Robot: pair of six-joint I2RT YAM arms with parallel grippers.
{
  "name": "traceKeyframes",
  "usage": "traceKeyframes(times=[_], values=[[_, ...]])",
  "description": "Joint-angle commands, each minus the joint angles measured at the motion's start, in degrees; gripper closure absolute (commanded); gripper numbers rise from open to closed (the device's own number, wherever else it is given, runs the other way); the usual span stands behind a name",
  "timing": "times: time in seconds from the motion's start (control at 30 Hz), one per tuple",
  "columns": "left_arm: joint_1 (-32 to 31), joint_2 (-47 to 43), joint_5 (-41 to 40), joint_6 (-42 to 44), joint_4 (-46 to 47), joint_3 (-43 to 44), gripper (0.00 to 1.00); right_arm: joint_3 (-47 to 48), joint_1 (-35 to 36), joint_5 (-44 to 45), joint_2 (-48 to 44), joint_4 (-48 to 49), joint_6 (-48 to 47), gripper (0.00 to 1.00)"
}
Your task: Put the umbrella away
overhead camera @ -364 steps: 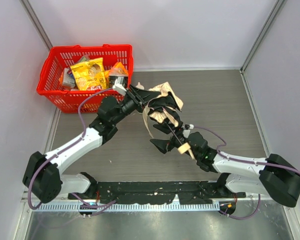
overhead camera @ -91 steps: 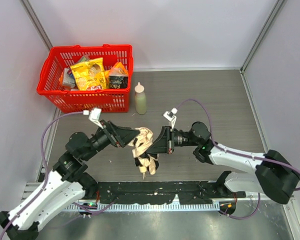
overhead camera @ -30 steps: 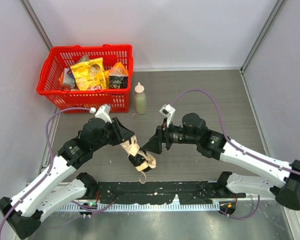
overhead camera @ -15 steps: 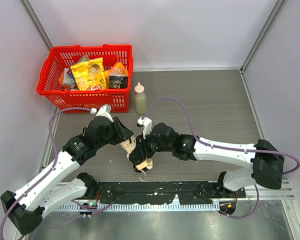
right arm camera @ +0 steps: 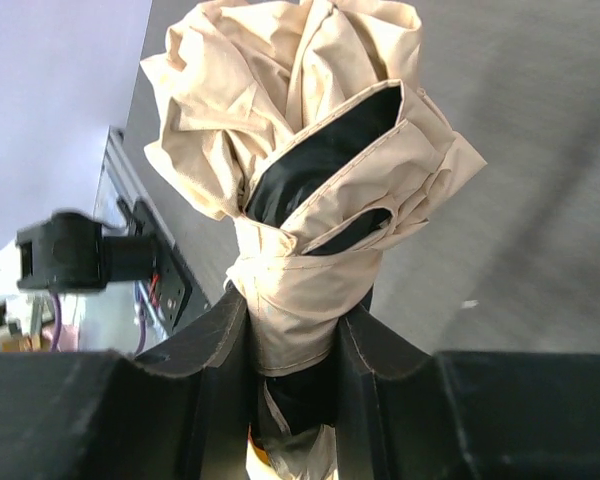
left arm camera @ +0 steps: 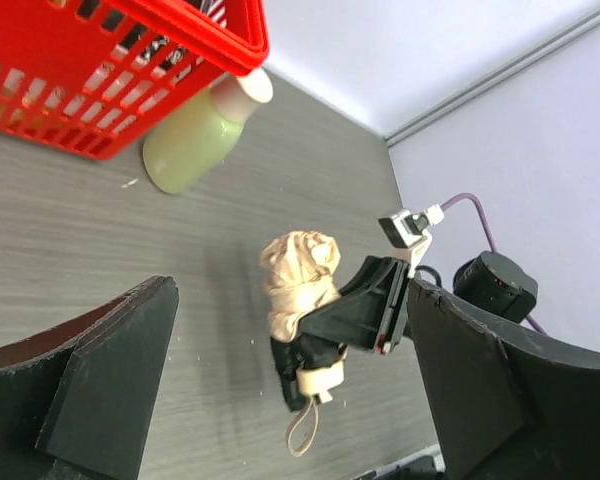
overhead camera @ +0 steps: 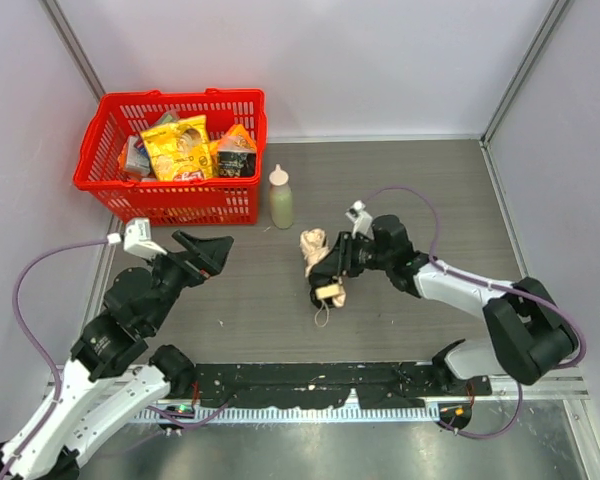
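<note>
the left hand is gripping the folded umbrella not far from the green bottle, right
Not quite: it is the right hand that grips the folded umbrella, not far from the green bottle. The right wrist view shows its fingers pressed on the fabric. The left hand is open and clear of it.

Bright, even light; soft shadows

— What do the arms look like?
— Both the left arm (overhead camera: 95,386) and the right arm (overhead camera: 450,285) have white shells with black joints between them.
— Any cables?
— A purple cable (overhead camera: 17,292) loops off each (thin, glossy). The fingers (left arm camera: 108,392) are matte black wedges.
</note>
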Motion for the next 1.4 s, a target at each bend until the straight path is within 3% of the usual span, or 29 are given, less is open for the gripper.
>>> traceKeyframes(times=[0.0, 0.07, 0.2, 0.3, 0.33, 0.43, 0.5, 0.53, 0.6, 0.63, 0.87, 1.1, 1.23, 1.37], values=[[0.0, -1.3, -2.1, 4.1, 3.9, -2.4, 0.0, 4.2, -14.0, -6.8, -0.8, 4.4, -2.2, 0.92], [0.0, -0.8, 2.8, 4.0, 6.7, -4.5, 0.0, 7.6, -20.8, -7.4, 5.8, 4.0, -2.2, 0.89], [0.0, 1.0, 12.2, 3.3, 14.8, -8.7, 0.0, 15.1, -30.0, -8.1, 19.0, 16.3, 5.6, 0.82], [0.0, 2.2, 17.9, 1.2, 19.3, -10.8, 0.0, 27.0, -32.0, -6.4, 27.6, 9.0, -0.6, 0.77], [0.0, 2.6, 19.7, 0.8, 20.4, -11.3, 0.0, 33.6, -32.3, -5.6, 32.6, 5.8, -1.2, 0.75], [0.0, 2.5, 24.8, 0.0, 20.8, -12.1, 0.0, 42.1, -34.3, -6.2, 39.9, 4.8, 0.6, 0.7], [0.0, 1.3, 25.5, -0.6, 20.2, -13.0, 0.0, 46.8, -34.6, -3.6, 42.4, 0.3, -0.6, 0.54], [0.0, 0.6, 25.7, -0.8, 20.2, -13.5, 0.0, 48.0, -34.7, -1.9, 43.3, -4.0, -1.3, 0.4], [-0.1, -1.6, 25.6, -1.4, 20.3, -14.4, 0.0, 47.8, -34.9, -1.3, 42.7, -6.9, -2.0, 0.28], [0.0, -2.5, 25.5, -1.5, 20.1, -14.6, 0.0, 46.1, -35.1, 0.3, 40.9, -7.5, -2.3, 0.21], [0.0, -4.3, 24.8, -0.2, 14.7, -11.4, 0.0, 36.6, -34.0, 20.9, 21.0, -29.6, -13.0, 0.19], [0.0, -6.1, 23.9, -1.3, 13.1, -8.7, 0.0, 14.2, -24.1, 26.3, -16.2, -32.1, -11.8, 0.18], [0.0, -7.5, 24.1, -3.0, 13.6, -9.0, 0.0, 12.2, -21.9, 24.9, -31.7, -39.0, -10.5, 0.17], [0.0, -9.4, 23.8, -2.6, 13.4, -7.5, 0.0, 17.0, -21.8, 27.5, -44.7, -46.7, -12.5, 0.15]])
